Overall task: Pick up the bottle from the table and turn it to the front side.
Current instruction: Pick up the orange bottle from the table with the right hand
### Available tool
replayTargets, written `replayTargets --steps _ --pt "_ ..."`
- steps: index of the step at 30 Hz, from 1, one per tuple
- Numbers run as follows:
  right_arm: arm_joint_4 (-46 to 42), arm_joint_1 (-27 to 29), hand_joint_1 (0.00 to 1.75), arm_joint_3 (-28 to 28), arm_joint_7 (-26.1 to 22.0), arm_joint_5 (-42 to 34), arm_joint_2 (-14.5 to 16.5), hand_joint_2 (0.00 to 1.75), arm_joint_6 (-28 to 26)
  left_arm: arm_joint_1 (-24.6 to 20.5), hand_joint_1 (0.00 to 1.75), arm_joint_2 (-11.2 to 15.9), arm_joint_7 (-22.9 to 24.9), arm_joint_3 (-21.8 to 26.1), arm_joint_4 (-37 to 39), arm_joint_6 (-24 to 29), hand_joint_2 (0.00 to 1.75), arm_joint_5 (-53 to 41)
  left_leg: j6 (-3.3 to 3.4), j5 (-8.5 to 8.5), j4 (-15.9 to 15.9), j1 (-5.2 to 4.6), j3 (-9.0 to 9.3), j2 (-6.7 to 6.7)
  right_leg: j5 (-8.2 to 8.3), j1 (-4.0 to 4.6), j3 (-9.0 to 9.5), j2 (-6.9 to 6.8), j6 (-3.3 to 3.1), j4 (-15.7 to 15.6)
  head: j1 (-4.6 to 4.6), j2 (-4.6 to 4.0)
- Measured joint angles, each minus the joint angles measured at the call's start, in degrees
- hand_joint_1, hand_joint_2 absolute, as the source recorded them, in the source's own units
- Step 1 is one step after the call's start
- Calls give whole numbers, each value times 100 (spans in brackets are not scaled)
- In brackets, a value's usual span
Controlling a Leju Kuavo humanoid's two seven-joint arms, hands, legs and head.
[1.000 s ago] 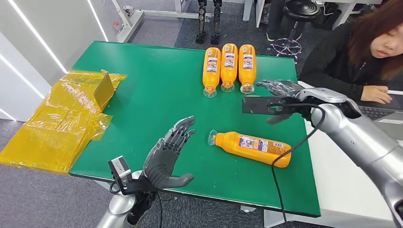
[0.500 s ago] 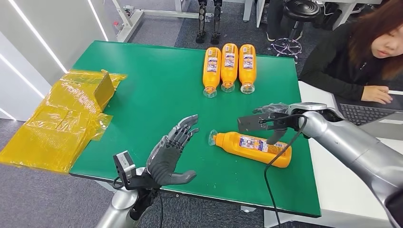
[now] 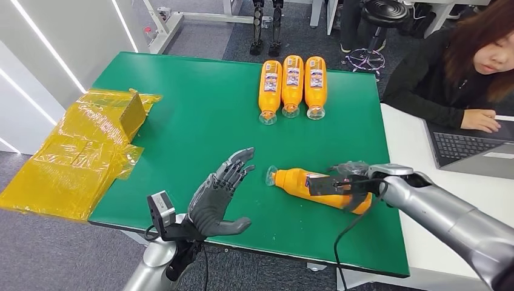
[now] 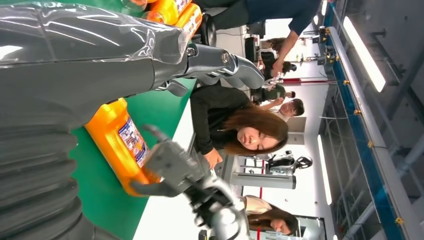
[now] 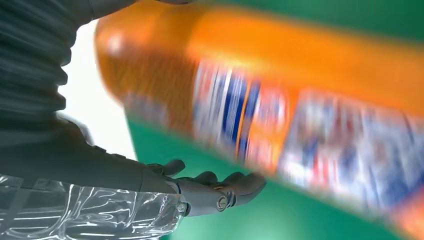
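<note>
An orange bottle [image 3: 297,182] with a printed label lies on its side on the green table [image 3: 200,115], its clear cap pointing toward my left hand. My right hand [image 3: 353,180] hangs over the bottle's base end, fingers spread around it. In the right wrist view the blurred bottle [image 5: 300,100] sits close, with a strip of green between it and my straight fingers [image 5: 220,192]. My left hand [image 3: 217,199] is held open near the table's front edge, just short of the cap. The left wrist view shows the bottle [image 4: 117,142] with my right hand [image 4: 170,167] at its base.
Three more orange bottles [image 3: 291,82] lie side by side at the table's back. A yellow wrapped box [image 3: 85,145] overhangs the left edge. A person [image 3: 460,66] sits at the right by a laptop [image 3: 470,148] on a white table [image 3: 418,176].
My right hand has come down and toward the front, from above the table's right side onto the bottle's base end. My left hand has hardly moved. The bottle lies as before.
</note>
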Motion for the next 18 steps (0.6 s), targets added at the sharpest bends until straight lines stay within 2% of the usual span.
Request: replayTargets --steps 4,11,15,18 --pt "6 465 0 -33 -142 154 -84 175 -349 -4 0 2 3 -1 25 -4 175 32 -1 -2 0 0 3 4 0 0 1 4 0 -1 -2 0" --pt "3 1132 0 -481 -309 668 -90 175 -859 3 0 9 -57 0 28 31 175 44 -2 -6 -4 8 47 6 -4 8 44 5 0 -6 -2 0" --pt "-40 1413 175 -753 -279 1043 -66 175 -1034 7 0 10 -58 0 28 54 175 44 -1 -5 -4 9 74 5 -4 11 78 2 0 -8 -1 0" --pt "-88 1591 175 -969 -246 1340 -16 175 -1198 17 0 13 -57 0 28 63 175 44 -1 -6 -4 9 94 12 -4 11 96 9 0 -9 -1 0"
